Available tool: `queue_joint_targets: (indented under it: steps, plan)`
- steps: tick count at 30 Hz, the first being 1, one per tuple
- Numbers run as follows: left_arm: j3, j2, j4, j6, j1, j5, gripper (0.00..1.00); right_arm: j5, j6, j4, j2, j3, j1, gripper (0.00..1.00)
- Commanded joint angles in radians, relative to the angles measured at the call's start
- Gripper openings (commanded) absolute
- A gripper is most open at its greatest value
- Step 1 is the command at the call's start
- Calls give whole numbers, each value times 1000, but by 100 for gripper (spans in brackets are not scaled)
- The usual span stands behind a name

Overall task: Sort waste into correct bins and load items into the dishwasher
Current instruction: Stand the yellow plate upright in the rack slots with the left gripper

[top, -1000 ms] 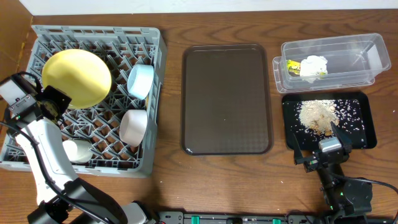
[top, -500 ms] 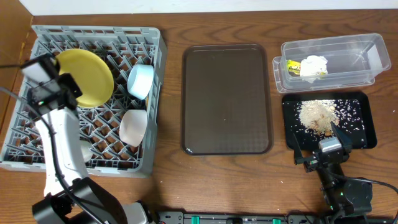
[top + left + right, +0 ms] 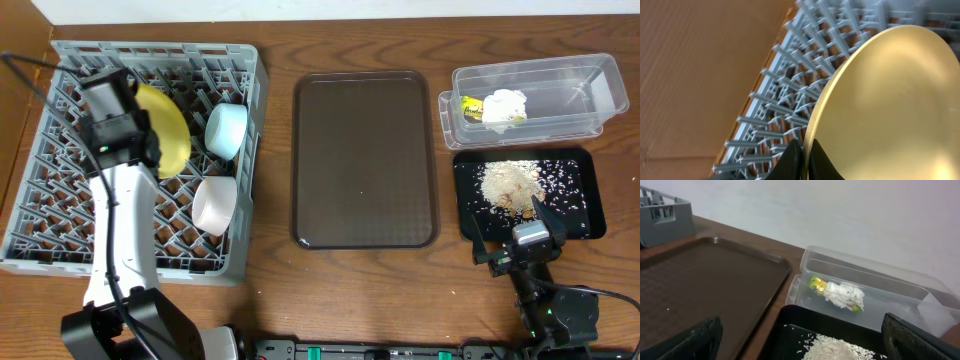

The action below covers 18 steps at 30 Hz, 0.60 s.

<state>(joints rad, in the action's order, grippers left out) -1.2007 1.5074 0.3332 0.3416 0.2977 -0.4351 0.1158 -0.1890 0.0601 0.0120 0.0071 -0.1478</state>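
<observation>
Overhead, most of the job looks done to me. The green-and-yellow wrapper [image 3: 468, 104] and the crumpled tissue [image 3: 505, 105] lie together at the left end of the clear tub [image 3: 590, 90]. The black tray [image 3: 585, 220] just below it holds only the beige crumbs [image 3: 510, 185] and white rice grains. Nothing lies on the brown serving tray [image 3: 365, 160] in the middle of the tabletop [image 3: 270, 280].

In the grey dish rack [image 3: 50, 240] the light-blue bowl [image 3: 227, 130] and the pinkish-white bowl [image 3: 215, 204] sit on their sides along the right-hand rows, one below the other. The yellow plate [image 3: 172, 130] stands on edge in the upper part of the rack, just beside the blue bowl. From the left wrist view, the left gripper [image 3: 802, 159] has its fingers pressed onto the plate's rim, pinching it, with the grid of pegs close behind. Whether the plate is already seated between pegs I cannot tell; my guess is that this is the step in hand, and letting go of it is what remains.

The right gripper [image 3: 800, 345] hangs with its fingers spread wide and nothing between them, at the near edge of the black tray.

I cannot spot the chopsticks in any view, so I cannot say whether they are loaded; the left arm hides part of the rack.
</observation>
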Motion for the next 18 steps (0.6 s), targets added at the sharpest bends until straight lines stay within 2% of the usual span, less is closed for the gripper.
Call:
queue_joint_targets:
  steps: [1, 5, 8, 9, 12, 15, 18]
  plan:
    - [1, 2, 2, 69, -65, -63, 7, 5, -6, 3, -5, -2, 5, 99]
    - [1, 2, 6, 73, -128, -112, 8, 5, -6, 3, -5, -2, 5, 99]
    - [1, 2, 43, 72, -178, -107, 17, 5, -6, 3, -5, -2, 5, 99]
    - [1, 2, 63, 66, -206, -88, 24, 5, -6, 3, -5, -2, 5, 99]
    - [1, 2, 125, 34, -274, -44, 36, 5, -6, 3, -5, -2, 5, 99]
    - [1, 0, 183, -47, -336, -89, 72, 5, -6, 3, -5, -2, 5, 99]
    - [-1, -11, 219, -164, -356, -114, 73, 5, -6, 3, -5, -2, 5, 99]
